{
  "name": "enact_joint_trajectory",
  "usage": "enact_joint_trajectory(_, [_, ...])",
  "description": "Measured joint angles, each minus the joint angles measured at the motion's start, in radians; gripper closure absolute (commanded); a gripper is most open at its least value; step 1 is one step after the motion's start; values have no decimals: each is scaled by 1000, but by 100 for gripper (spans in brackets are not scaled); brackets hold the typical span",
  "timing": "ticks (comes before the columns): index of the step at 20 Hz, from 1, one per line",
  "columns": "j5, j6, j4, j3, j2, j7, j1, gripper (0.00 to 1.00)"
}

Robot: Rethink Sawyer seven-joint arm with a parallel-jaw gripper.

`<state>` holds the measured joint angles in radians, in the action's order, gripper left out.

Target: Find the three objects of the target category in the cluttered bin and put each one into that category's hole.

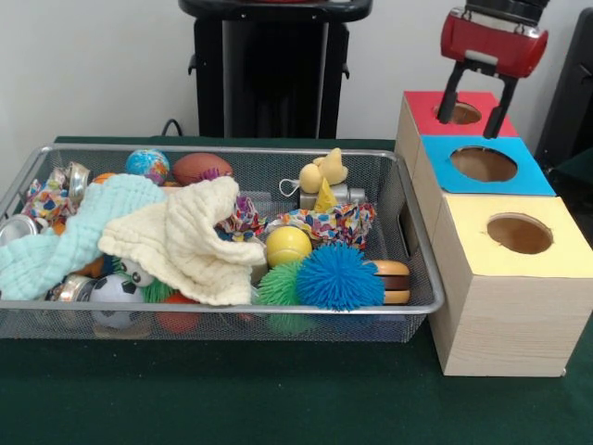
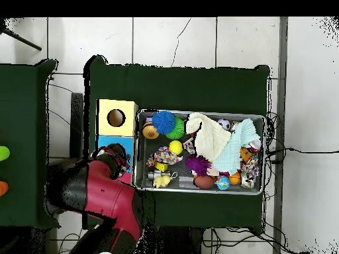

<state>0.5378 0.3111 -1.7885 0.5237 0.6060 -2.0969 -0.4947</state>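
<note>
In the front view my gripper [image 1: 477, 113] hangs at the upper right of the frame, its red body above two black fingers [image 1: 451, 95] that point down over the red box [image 1: 422, 107], one finger on each side of the hole [image 1: 460, 113]; the jaws are spread and nothing is between them. Just below the red box in the frame stand the blue box [image 1: 445, 167] and then the yellow box [image 1: 473, 222], the three touching in a row along the right side of the bin [image 1: 222, 149]. The bin fills the left and middle of the frame on the green desk [image 1: 278, 408]. In it a pale blue cloth [image 1: 65, 232] and a cream cloth [image 1: 185, 236] lie across the left and middle, with a blue spiky ball [image 1: 339, 276] and a green spiky ball [image 1: 280, 286] at the lower right, a yellow ball [image 1: 288, 246] just above them, a patterned cloth [image 1: 334, 222] beside it, and a yellow toy [image 1: 322, 173] near the upper rim. A globe ball [image 1: 147, 164] and a brown football [image 1: 202, 168] sit at the upper left, a soccer ball [image 1: 116, 292] at the lower left, and metal cans [image 1: 18, 228] at the left edge. I cannot make out any clear plastic bottle among the clutter. In the overhead view my arm [image 2: 99, 195] comes up from the lower left and covers the red box, with the bin to its right.
</note>
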Motion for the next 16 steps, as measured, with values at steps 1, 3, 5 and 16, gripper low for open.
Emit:
enact_joint_trajectory(1, [-25, 1, 0, -3, 11, 0, 13, 0])
enact_joint_trajectory(3, [-97, 2, 0, -14, 42, 0, 52, 0])
enact_joint_trajectory(5, [-162, 2, 0, -28, 71, 0, 89, 0])
enact_joint_trajectory(16, [-437, 2, 8, -149, 189, 1, 235, 100])
